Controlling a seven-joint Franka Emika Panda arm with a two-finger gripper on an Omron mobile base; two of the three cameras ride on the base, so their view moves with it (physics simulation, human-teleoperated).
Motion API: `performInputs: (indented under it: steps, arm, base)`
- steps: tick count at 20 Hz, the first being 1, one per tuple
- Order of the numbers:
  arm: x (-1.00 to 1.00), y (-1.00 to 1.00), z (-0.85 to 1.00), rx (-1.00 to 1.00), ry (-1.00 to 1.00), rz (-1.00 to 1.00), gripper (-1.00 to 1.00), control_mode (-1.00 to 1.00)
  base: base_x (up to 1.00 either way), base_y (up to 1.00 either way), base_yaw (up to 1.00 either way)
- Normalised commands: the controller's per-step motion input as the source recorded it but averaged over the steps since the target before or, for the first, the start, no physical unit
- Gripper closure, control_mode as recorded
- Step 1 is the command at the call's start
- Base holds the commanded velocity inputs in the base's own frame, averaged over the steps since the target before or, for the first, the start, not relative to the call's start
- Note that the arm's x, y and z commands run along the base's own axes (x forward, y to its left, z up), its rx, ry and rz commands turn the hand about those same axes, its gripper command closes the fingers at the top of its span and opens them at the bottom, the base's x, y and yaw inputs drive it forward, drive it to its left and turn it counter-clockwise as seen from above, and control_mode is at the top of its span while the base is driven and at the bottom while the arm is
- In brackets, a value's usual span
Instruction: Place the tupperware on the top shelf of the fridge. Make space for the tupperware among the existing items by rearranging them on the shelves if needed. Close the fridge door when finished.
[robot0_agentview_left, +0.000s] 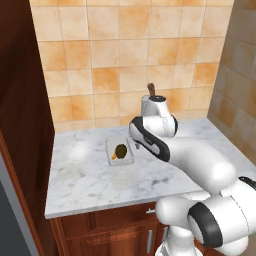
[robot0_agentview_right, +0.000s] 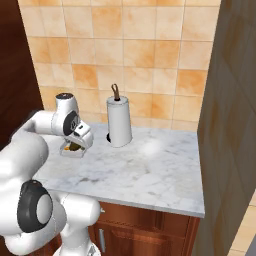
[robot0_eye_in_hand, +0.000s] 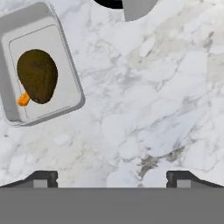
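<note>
While poised above bare marble, gripper (robot0_eye_in_hand: 112, 178) spread wide, holding nothing. Tupperware (robot0_eye_in_hand: 38, 81) near the counter's (robot0_agentview_left: 90, 175) back edge, left of centre.

We were in a rendered home kitchen. A marble counter (robot0_agentview_left: 90, 185) ran over reddish wooden cabinets (robot0_agentview_left: 110, 232), orange wall tiles (robot0_agentview_left: 120, 55) rose behind, and a paper towel roll (robot0_agentview_right: 119, 122) stood near the wall.

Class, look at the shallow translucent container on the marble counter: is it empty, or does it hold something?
Not empty. The shallow translucent whitish container holds a dark brown lump and a small orange bit, seen from above in the hand view.
</note>
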Motion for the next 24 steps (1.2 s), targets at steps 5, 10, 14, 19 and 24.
performInputs:
  steps: [5, 10, 14, 19, 24]
  arm:
    - [0.35, 0.19, -0.63, 0.11, 0.11, -0.06, -1.0, -1.0]
    - [0.48, 0.25, -0.54, 0.0, 0.04, -0.04, -1.0, -1.0]
    - [0.5, 0.19, -0.39, -0.01, 0.0, -0.06, -1.0, -1.0]
    - [0.33, 0.03, -0.51, 0.0, 0.0, -0.05, -1.0, -1.0]
    - [0.27, 0.0, -0.41, 0.0, 0.0, -0.05, 1.0, -1.0]
  base:
    - [0.0, 0.0, 0.0]
    - [0.0, 0.0, 0.0]
    - [0.0, 0.0, 0.0]
    - [0.0, 0.0, 0.0]
    - [0.0, 0.0, 0.0]
